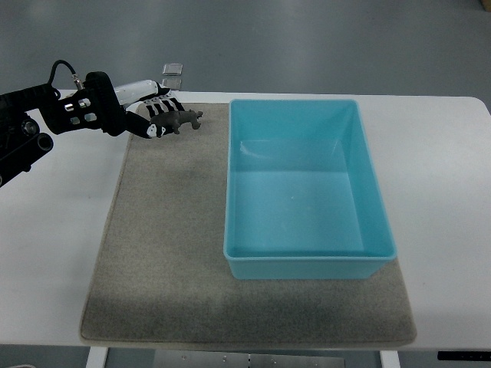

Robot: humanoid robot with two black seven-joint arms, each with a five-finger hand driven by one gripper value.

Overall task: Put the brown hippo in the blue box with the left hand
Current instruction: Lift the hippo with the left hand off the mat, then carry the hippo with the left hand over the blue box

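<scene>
One left hand [150, 112] at far left of grey mat [169, 253], fingers wrapped around brown hippo [179, 119], toy over mat's far edge, blue box [307, 261] to the right, well apart, on grey mat.

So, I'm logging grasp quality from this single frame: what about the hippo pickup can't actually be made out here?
- Top view: the left hand's fingers cover much of the brown hippo, so the contact points are hidden.
- Top view: looking steeply down, whether the hippo is lifted off the grey mat cannot be judged.
- Top view: the small clear object beyond the mat is too small to identify.
- The right hand is out of view.
</scene>
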